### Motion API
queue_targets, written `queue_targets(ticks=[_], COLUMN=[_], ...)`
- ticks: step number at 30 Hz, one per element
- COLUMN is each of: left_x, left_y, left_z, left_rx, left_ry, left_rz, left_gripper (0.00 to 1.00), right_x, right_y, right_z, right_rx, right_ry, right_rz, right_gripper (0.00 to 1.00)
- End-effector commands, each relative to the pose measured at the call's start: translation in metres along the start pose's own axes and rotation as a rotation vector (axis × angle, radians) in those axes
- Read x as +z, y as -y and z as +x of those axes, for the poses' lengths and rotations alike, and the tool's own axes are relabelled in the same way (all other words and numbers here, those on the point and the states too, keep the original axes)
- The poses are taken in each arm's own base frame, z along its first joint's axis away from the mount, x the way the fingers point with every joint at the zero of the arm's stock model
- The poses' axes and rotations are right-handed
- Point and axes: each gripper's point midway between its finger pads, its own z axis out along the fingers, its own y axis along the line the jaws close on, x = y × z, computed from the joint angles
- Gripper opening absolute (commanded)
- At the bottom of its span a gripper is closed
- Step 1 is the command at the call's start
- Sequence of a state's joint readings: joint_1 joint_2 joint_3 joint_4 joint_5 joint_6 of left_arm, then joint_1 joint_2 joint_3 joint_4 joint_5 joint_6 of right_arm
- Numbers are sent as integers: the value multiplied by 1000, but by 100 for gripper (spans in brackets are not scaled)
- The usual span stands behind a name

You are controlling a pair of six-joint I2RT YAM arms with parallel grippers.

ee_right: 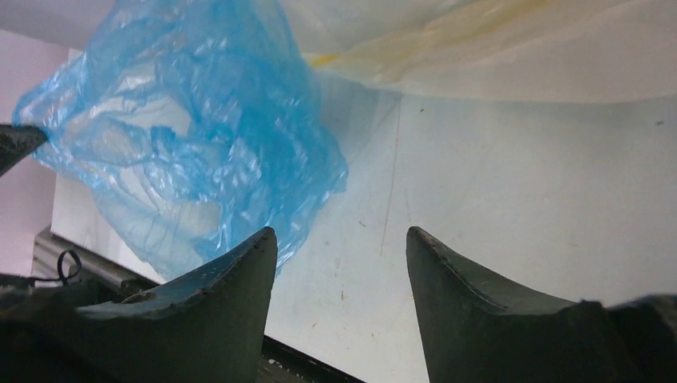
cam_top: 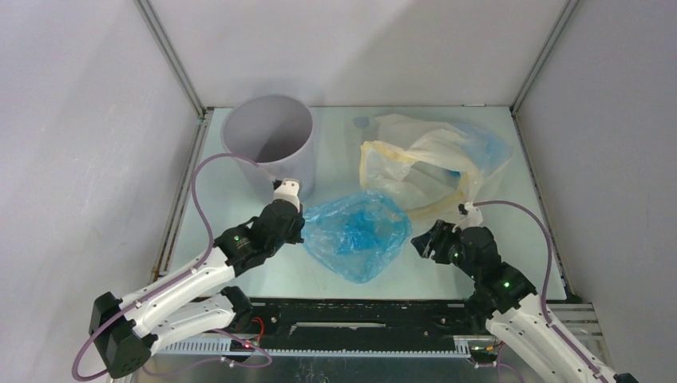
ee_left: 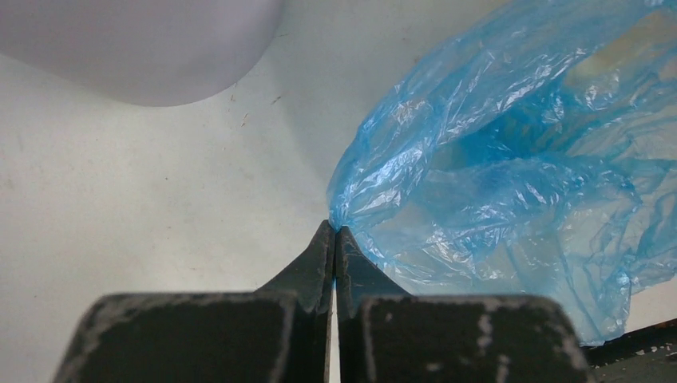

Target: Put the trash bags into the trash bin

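A bright blue trash bag [cam_top: 357,233] lies crumpled in the middle of the table. My left gripper [cam_top: 300,224] is shut on its left edge; the wrist view shows the film [ee_left: 495,167] pinched between the closed fingertips [ee_left: 334,231]. The grey round trash bin [cam_top: 268,140] stands upright behind the left gripper, its base showing in the left wrist view [ee_left: 144,48]. A heap of cream-yellow and pale blue bags [cam_top: 427,163] lies at the back right. My right gripper [cam_top: 418,243] is open and empty just right of the blue bag [ee_right: 192,152], which its left fingertip [ee_right: 259,247] overlaps.
The enclosure's walls and metal frame posts [cam_top: 172,60] ring the table. A black rail [cam_top: 359,319] runs along the near edge between the arm bases. Cables [cam_top: 209,171] loop from both wrists.
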State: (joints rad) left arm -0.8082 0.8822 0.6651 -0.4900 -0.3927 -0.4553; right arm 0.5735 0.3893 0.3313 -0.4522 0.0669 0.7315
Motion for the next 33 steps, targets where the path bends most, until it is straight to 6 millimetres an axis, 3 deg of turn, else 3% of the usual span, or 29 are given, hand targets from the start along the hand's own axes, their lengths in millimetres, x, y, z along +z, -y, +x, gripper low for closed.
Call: queue_targets(ticks=[1,4,7,15,23,29,33], left_x=[5,8,9,12,14,18,18], left_y=[7,8,6,1,10,9,9], left_z=[-15,-12,-12,-9,-15,-12,-12], left_rx=[-51,-47,-46,-32,-17,-14,-10], left_ry=[58,56,58,56,67,60,59], left_rz=[18,25,17,-3,36,27,29], left_gripper=[0,0,0,0,0,0,0], right_x=[5,10,21,35,26,33,40], right_y=[-31,-39,-34,-1,0,-4,-14], right_z=[4,2,3,-12,-26,-32,-31], right_rx=[-8,-11,-9,41,59,113,157], right_ry=[-31,-34,-49,20,67,31,7], right_rz=[-182,-219,-179,2,-78,-154,-260], right_gripper=[64,64,62,57,57,55,60])
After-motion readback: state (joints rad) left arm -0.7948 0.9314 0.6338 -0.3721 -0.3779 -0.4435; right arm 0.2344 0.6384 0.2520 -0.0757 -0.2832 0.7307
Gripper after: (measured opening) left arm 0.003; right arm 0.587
